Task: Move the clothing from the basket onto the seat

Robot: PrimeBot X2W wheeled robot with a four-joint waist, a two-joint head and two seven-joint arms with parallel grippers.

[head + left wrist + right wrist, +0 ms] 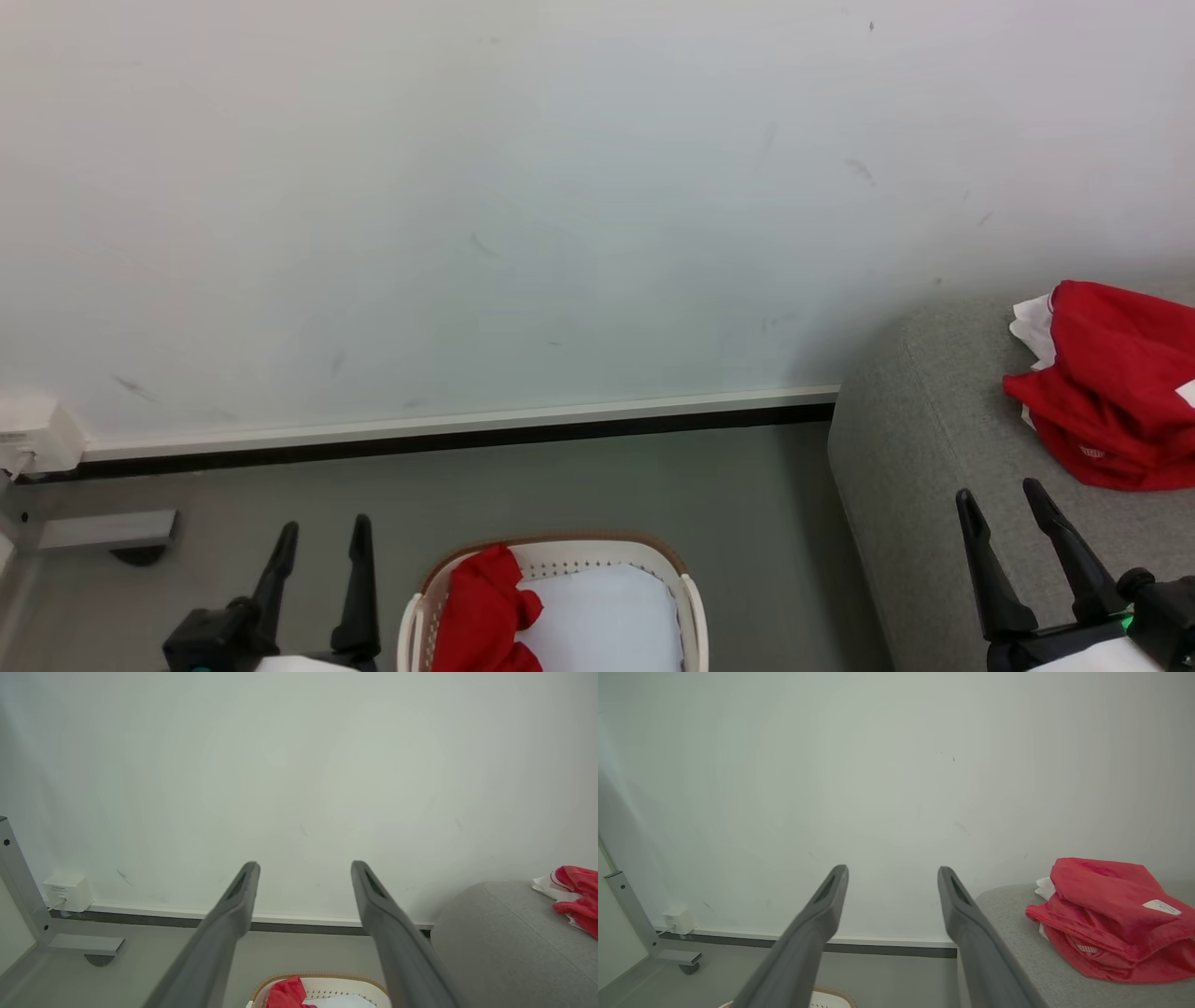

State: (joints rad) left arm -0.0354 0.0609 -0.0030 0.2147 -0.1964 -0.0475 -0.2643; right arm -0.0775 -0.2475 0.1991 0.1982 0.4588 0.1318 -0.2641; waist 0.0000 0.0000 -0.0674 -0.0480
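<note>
- Bright red fabric clothing (pixel 1116 387) lies on light grey upholstered seat (pixel 920 439), right.
- Red garment (pixel 481 607) in near oval cream plastic basket (pixel 607 551).
- Left gripper (pixel 325 524), right gripper (pixel 998 491): both open, empty.

Basket (pixel 597 547) is sitting on the floor (pixel 579 485) at centre front, apart from the wall (pixel 467 233) behind it, with a loose garment (pixel 484 607) lying in its left part on the liner (pixel 607 616). Seat (pixel 920 439) is standing to the basket's right, not touching it, and is carrying the heaped clothing (pixel 1111 383) on top. Wall box (pixel 33 434) and frame foot (pixel 107 530) are sitting far left at the wall's base, the left gripper (pixel 325 525) is hanging just left of the basket, and the right gripper (pixel 998 490) is hanging over the seat, before the heap.
</note>
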